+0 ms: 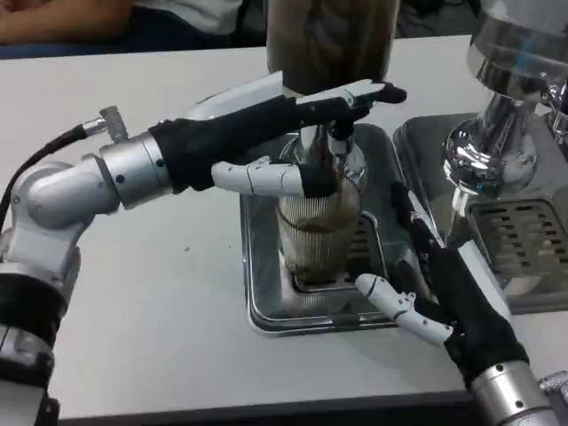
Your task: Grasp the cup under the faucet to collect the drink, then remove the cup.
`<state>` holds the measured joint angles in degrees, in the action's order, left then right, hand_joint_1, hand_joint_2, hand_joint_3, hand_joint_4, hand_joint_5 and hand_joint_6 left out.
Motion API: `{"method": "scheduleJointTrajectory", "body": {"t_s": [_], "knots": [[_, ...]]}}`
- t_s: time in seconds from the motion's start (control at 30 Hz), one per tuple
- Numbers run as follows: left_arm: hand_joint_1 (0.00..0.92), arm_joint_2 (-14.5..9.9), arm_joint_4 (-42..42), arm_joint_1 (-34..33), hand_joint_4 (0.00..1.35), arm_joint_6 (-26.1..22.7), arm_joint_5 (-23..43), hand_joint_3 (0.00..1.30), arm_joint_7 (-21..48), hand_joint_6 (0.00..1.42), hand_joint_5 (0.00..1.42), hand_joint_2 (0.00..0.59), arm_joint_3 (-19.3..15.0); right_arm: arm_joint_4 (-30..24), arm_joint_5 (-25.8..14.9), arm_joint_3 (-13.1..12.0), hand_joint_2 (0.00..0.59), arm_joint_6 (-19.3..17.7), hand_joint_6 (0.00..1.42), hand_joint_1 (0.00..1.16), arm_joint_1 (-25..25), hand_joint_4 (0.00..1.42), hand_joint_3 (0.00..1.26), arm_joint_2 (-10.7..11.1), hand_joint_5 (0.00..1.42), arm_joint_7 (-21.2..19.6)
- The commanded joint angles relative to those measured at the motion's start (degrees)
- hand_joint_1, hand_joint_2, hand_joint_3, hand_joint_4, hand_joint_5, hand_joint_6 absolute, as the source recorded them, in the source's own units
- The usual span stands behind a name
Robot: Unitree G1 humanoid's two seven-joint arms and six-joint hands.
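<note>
A clear ribbed cup [318,232] stands on the drip tray [266,306] under the faucet [330,146] of a dark drink dispenser [328,35]. Brown liquid shows in the cup's upper part. My left hand [266,133] reaches in from the left. Its fingers [355,94] lie stretched out on the faucet's lever, and its thumb [266,176] crosses in front of the nozzle just above the cup's rim. My right hand [448,297] lies to the right of the cup with fingers apart, its thumb tip [368,286] near the cup's base. A narrow gap seems to separate it from the cup.
A second chrome dispenser [497,115] with its own slotted drip tray [515,235] stands at the right, close behind my right hand. White table [160,293] stretches to the left and front of the tray. A person's arm [62,18] rests at the far edge.
</note>
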<state>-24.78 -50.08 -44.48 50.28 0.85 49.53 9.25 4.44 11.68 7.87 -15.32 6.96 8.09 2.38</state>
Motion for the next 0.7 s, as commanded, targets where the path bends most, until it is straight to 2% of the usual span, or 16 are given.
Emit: {"method": "scheduleJointTrajectory", "body": {"t_s": [0.03, 0.7], "knots": [[0.0, -1.5, -0.2, 1.7, 0.0, -1.1, -1.9, 0.09, 1.3, 0.0, 0.0, 0.022, 1.1, 1.4, -0.7, 0.1, 0.259, -0.8, 0.0, 0.52, -1.7, 0.0, 0.0, -0.3, 0.0, 0.6], [0.0, -2.1, 1.0, 2.5, 0.0, -1.3, -1.9, 0.09, 0.6, 0.0, 0.0, 0.029, 1.0, 6.0, -1.5, 0.2, 0.268, -1.3, 0.0, 0.51, -5.4, 0.0, 0.0, -1.0, 0.0, 0.5]]}}
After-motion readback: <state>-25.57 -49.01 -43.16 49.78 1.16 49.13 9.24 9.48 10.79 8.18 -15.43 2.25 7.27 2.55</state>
